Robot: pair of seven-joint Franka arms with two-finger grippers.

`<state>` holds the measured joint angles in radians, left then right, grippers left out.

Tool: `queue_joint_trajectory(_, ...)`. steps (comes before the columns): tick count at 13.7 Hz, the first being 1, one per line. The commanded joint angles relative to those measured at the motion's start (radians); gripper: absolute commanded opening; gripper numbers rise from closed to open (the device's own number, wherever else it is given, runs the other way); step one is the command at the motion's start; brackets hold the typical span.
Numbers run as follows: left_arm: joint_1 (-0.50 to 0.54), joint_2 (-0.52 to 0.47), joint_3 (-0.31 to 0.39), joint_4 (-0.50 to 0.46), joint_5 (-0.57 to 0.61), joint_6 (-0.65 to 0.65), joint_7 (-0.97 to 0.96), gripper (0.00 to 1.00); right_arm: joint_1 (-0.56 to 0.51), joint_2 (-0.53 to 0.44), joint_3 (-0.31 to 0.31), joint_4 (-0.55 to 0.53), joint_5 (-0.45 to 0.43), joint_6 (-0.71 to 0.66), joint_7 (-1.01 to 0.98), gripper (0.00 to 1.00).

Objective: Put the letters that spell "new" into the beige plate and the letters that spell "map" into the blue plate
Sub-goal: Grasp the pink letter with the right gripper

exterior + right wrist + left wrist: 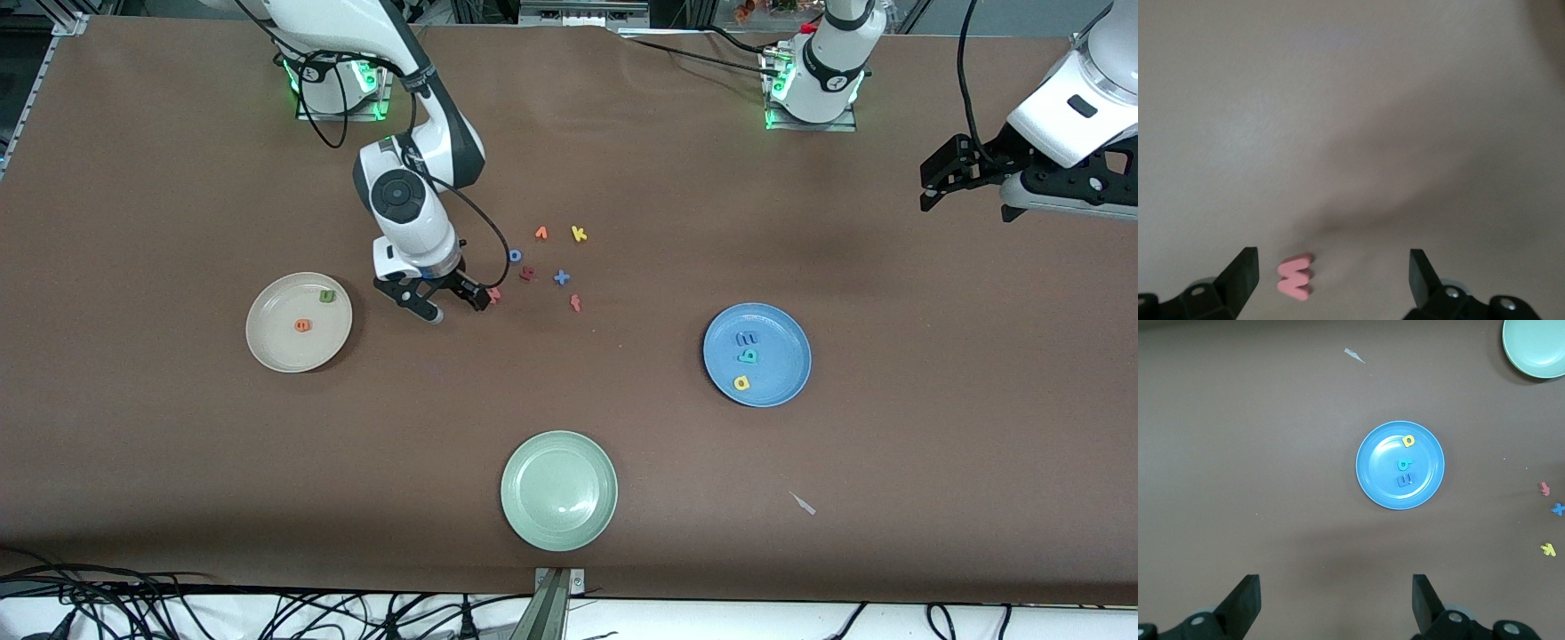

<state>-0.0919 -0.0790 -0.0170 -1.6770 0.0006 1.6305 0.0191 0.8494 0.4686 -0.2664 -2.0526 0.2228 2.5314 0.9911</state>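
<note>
Nearest the front camera sits the pale green plate (558,491), with nothing in it. A small pale scrap (803,503) lies on the brown table (178,444) near it, toward my left arm's end.

Farther from the camera, at my left arm's end, is the blue plate (757,355). It holds the yellow "a" (741,383), the teal "p" (749,356) and the periwinkle-blue "m" (747,338) in a short row, each apart from the next. At my right arm's end lies the beige plate (299,322), holding the orange "e" (303,325) and the green "n" (327,296), well apart from each other.

My right gripper (452,301) is low over the table just beside the beige plate, fingers spread wide, with the pinkish-red "w" (1295,277) lying flat on the table between them, close to one finger and not pinched.

Farther still is a loose cluster: a pinkish-red piece (576,303), a blue cross-shaped letter (561,277), the dark red letter (527,274), the blue "o" (515,255), the orange "v" (541,233) and the yellow "k" (579,234).

My left gripper (965,191) waits in the air at the table's left-arm end, fingers spread, holding nothing.

Both arm bases stand along the farthest table edge, with green lights at their feet.
</note>
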Motion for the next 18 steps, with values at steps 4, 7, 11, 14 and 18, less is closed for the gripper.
queue_joint_trajectory(4, -0.003, 0.018, 0.003, 0.034, 0.01, -0.026, 0.012, 1.0, 0.06, 0.097, -0.011, 0.072, 0.044, 0.046, 0.063, 1.0)
queue_joint_trajectory(7, -0.003, 0.018, 0.003, 0.034, 0.01, -0.026, 0.012, 1.0, 0.068, 0.127, -0.011, 0.104, 0.044, 0.046, 0.064, 1.0)
queue_joint_trajectory(11, -0.002, 0.018, 0.003, 0.036, 0.01, -0.026, 0.012, 1.0, 0.069, 0.136, -0.011, 0.101, 0.044, 0.046, 0.057, 0.87)
queue_joint_trajectory(14, 0.0, 0.018, 0.003, 0.036, 0.01, -0.026, 0.013, 1.0, 0.068, 0.14, 0.002, 0.101, 0.044, 0.046, 0.052, 0.79)
queue_joint_trajectory(18, 0.0, 0.018, 0.003, 0.036, 0.01, -0.026, 0.013, 1.0, 0.068, 0.14, 0.009, 0.1, 0.044, 0.046, 0.047, 0.67)
